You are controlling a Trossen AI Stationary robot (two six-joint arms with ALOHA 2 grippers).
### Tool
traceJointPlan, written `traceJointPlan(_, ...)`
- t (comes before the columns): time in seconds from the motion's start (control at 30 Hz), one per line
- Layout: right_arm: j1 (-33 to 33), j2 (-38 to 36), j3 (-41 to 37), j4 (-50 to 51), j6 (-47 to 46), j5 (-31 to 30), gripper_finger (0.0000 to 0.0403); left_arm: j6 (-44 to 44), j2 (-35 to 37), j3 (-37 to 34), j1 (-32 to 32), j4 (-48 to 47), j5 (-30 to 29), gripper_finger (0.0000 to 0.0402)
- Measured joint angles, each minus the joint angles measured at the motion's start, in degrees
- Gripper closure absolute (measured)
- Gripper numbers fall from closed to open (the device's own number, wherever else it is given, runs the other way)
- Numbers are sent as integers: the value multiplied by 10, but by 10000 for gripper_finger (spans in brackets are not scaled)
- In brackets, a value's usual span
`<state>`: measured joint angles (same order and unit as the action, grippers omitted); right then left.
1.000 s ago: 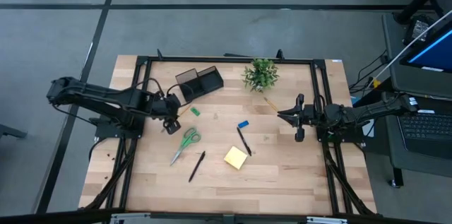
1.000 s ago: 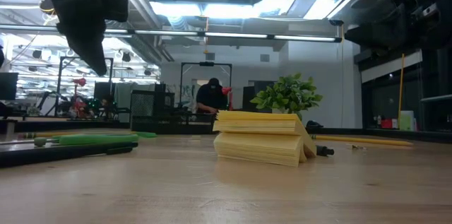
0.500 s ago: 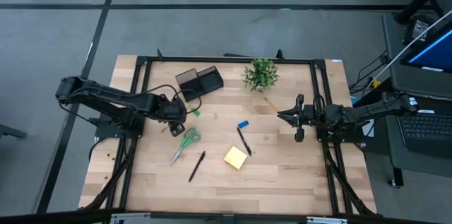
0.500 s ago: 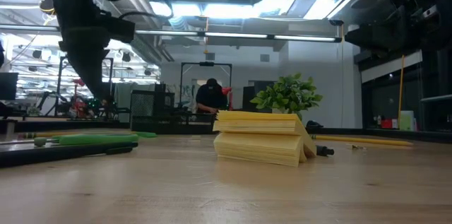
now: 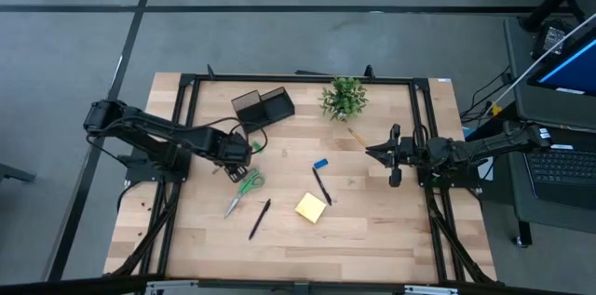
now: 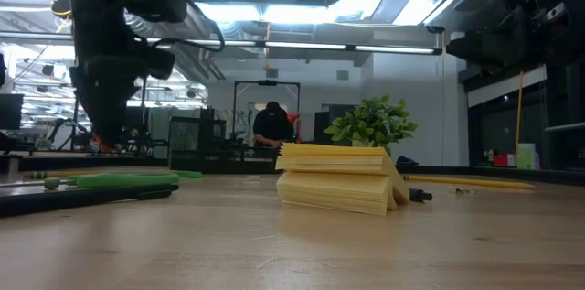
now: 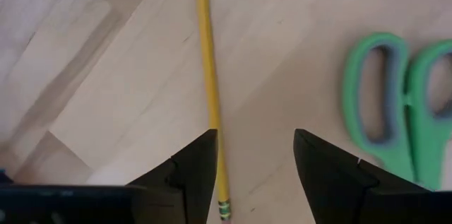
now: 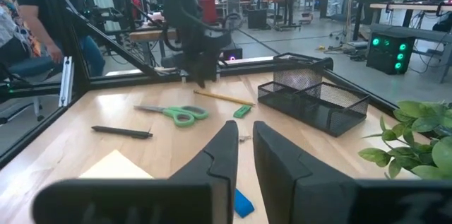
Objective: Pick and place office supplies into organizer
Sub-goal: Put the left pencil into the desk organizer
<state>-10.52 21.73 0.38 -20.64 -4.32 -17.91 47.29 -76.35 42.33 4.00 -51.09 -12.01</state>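
High view first: my left gripper [image 5: 232, 158] sits low over the table [image 5: 372, 239], just in front of the organizer [image 5: 263, 108] and just behind the handles of the scissors [image 5: 244, 190]. From the left wrist view I see its two fingers [image 7: 194, 171] spread apart with bare wood between them, holding nothing. The pencil [image 7: 210, 90] runs lengthwise just at the inside edge of one finger, its eraser end down by the fingertip, so it lies barely within the gap rather than centred. The scissors' green loops lie off to the other side, beyond the second finger.

My right gripper [image 5: 372, 153] waits well apart, over the right side of the table near the plant [image 5: 344, 97]; the right wrist view shows its fingers [image 8: 224, 155] nearly together with only a slim gap, nothing between them.

Elsewhere on the table: a green block [image 5: 258, 147] just beside the left gripper, a blue block [image 5: 320, 163] near the middle, a black pen [image 5: 321, 186] beside the sticky-note pad [image 5: 311, 207], and a second black pen [image 5: 259, 219] nearer the front edge.
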Motion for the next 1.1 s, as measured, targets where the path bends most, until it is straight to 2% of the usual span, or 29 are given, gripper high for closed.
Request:
traceJointPlan(0.13, 0, 0, 0, -1, 0, 0, 354, 2, -22, 0, 0, 0, -22, 222)
traceJointPlan(0.33, 0, 0, 0, -2, 0, 0, 354, -5, -52, 0, -17, 1, -4, 222)
traceJointPlan(0.67, 0, 0, 0, -6, 1, 0, 354, -72, -88, 0, -78, 18, -2, 222)
traceJointPlan(0.97, 0, 0, 0, -4, 1, 0, 354, -100, -125, 2, -110, 43, 54, 222)
traceJointPlan(1.1, 0, 0, 0, -2, 2, 0, 354, -101, -137, 3, -110, 41, 57, 222)
